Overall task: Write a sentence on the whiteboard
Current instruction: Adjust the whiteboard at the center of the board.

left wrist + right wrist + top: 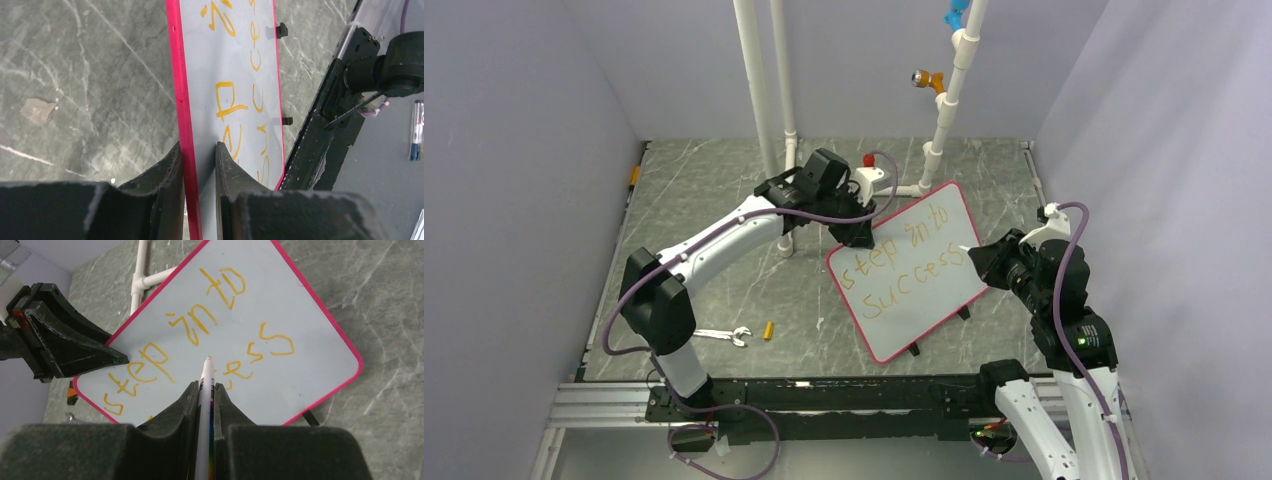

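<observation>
The whiteboard (pixel 924 300), white with a red-pink rim, lies slantwise at the middle right of the table. The sentence (pixel 904 268), in orange-yellow letters, reads "step into" over "success". My left gripper (pixel 856 232) is shut on the board's far left edge; in the left wrist view its fingers (pixel 172 165) clamp the whiteboard (pixel 235 65) at the rim. My right gripper (pixel 980 262) is shut on a white marker (pixel 205 377). The marker's tip points at the whiteboard (pixel 310 310) between the two lines of the sentence (pixel 157 357). I cannot tell whether the tip touches.
White pipes (pixel 759 90) stand at the back, with a red-and-white fitting (pixel 871 176) near the left gripper. A wrench (pixel 724 336) and a small orange piece (pixel 768 330) lie at the near left. Two black clips (pixel 914 349) sit on the board's near edge. A rail (pixel 824 395) runs along the front.
</observation>
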Controlling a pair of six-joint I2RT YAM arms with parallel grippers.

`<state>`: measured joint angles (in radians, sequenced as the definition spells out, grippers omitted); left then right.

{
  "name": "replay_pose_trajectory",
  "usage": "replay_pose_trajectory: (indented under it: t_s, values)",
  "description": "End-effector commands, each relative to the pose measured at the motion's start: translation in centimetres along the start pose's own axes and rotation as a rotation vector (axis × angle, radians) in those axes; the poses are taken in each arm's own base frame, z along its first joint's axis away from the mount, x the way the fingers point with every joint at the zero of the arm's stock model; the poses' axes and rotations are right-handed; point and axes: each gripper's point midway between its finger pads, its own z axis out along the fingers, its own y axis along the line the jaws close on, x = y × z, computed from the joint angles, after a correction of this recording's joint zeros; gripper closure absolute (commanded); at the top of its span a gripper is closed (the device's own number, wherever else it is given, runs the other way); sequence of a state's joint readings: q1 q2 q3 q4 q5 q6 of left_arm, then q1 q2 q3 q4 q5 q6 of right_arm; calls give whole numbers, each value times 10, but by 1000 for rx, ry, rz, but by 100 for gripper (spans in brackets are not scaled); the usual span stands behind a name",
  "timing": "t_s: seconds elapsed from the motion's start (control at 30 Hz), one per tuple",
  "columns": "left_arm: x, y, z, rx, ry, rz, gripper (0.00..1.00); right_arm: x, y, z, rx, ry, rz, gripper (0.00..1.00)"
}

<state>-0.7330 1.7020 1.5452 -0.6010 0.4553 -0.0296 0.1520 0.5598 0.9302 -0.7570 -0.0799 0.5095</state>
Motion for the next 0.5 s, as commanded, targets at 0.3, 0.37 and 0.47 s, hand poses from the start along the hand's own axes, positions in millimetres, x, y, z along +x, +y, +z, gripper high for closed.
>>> replay_pose_trajectory:
  t_s: [0.3, 0.37, 0.47]
  values:
    - [44, -27, 30, 121, 195, 160, 97, -20, 2, -9, 11, -83, 1, 100]
    - [43, -23, 32, 98, 193, 166, 92, -20, 1, -9, 17, -85, -2, 100]
    - [41, -17, 34, 72, 189, 173, 83, -19, -1, -7, 25, -84, -4, 100]
